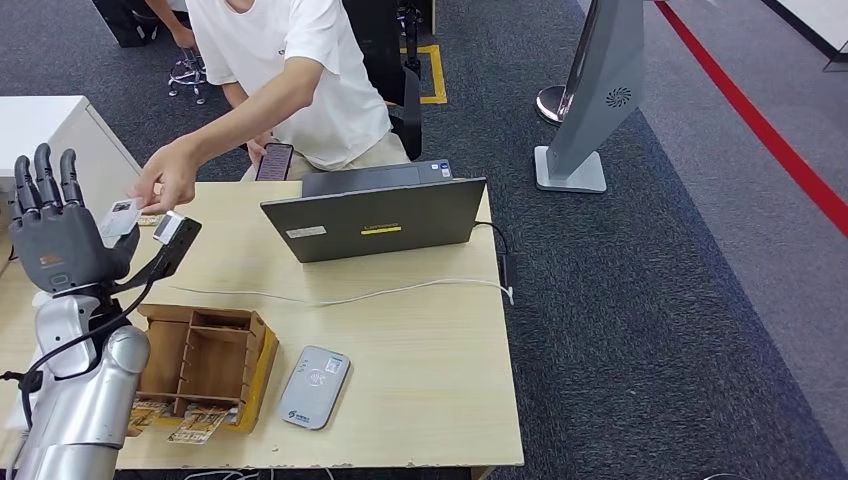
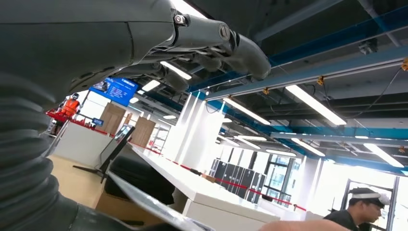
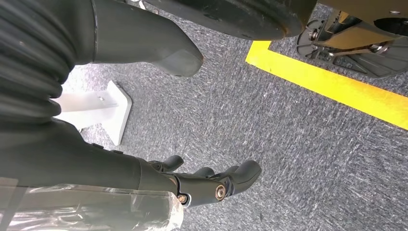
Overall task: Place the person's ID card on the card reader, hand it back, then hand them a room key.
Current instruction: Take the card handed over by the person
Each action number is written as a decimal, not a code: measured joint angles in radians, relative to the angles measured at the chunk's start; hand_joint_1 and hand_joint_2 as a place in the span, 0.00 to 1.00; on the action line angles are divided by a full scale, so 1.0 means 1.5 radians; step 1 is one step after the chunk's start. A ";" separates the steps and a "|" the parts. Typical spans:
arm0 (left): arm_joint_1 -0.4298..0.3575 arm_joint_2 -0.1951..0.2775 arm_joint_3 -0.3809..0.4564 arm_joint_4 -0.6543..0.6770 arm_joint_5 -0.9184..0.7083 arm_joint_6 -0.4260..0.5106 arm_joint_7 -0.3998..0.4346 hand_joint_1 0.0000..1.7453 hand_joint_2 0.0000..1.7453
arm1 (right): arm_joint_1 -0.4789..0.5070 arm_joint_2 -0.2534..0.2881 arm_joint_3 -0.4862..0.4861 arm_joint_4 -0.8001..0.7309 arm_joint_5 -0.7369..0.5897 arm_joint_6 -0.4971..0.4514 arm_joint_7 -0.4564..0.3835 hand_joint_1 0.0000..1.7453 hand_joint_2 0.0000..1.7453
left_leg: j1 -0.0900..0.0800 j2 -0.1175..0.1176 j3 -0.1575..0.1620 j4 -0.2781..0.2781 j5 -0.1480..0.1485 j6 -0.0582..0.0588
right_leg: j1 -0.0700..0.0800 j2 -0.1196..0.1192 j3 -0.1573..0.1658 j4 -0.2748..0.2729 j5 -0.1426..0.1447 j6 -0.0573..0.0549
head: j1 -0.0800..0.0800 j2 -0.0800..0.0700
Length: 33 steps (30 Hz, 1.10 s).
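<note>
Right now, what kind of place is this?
Probably a mock reception desk inside a large hall: a wooden table with a laptop, a card reader and a key box; carpet with floor tape around it.

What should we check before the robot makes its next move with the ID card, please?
1. Card within reach: ok. The ID card is at the raised left robot hand.
2. Robot's grip on the card: not ok.
3. Person has let go: not ok. The person's hand is holding the card.
4. Reader ready: ok. The card reader lies flat on the table with nothing on top.
5. Way down to the reader: probably ok, but the wooden organiser stands close beside it.
6. Right robot hand free: ok. It hangs over the floor and holds nothing.
</note>
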 joint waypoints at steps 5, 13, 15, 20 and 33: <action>0.000 0.000 0.000 0.006 0.011 -0.012 -0.012 1.00 0.00 | 0.000 0.000 0.000 0.000 0.001 0.000 0.000 0.00 1.00 | 0.000 0.000 0.000 0.000 0.000 0.000 | 0.000 0.000 0.000 0.000 0.000 0.000 | 0.000 0.000; 0.000 -0.002 0.000 0.007 0.011 -0.013 -0.013 1.00 0.00 | 0.000 0.000 0.000 0.000 0.002 0.000 0.000 0.00 1.00 | 0.000 0.000 0.000 0.000 0.000 0.000 | 0.000 0.000 0.000 0.000 0.000 0.000 | 0.000 0.000; 0.000 -0.002 0.000 0.007 0.011 -0.013 -0.013 1.00 0.00 | 0.000 0.000 0.000 0.000 0.002 0.000 0.000 0.00 1.00 | 0.000 0.000 0.000 0.000 0.000 0.000 | 0.000 0.000 -0.001 0.000 0.000 0.000 | 0.000 0.000; 0.000 -0.003 0.000 0.007 0.011 -0.013 -0.013 1.00 0.00 | 0.000 0.000 0.000 0.000 0.002 0.000 0.000 0.00 1.00 | 0.000 0.000 0.000 0.000 0.000 0.000 | 0.000 0.000 -0.001 0.000 0.000 0.000 | 0.000 0.000; 0.000 -0.003 0.000 0.007 0.015 -0.022 -0.013 1.00 0.00 | 0.000 0.000 0.000 0.000 0.002 0.000 0.000 0.00 1.00 | 0.000 0.000 0.000 0.000 0.000 0.000 | 0.000 0.000 -0.001 0.000 0.000 0.000 | 0.000 0.000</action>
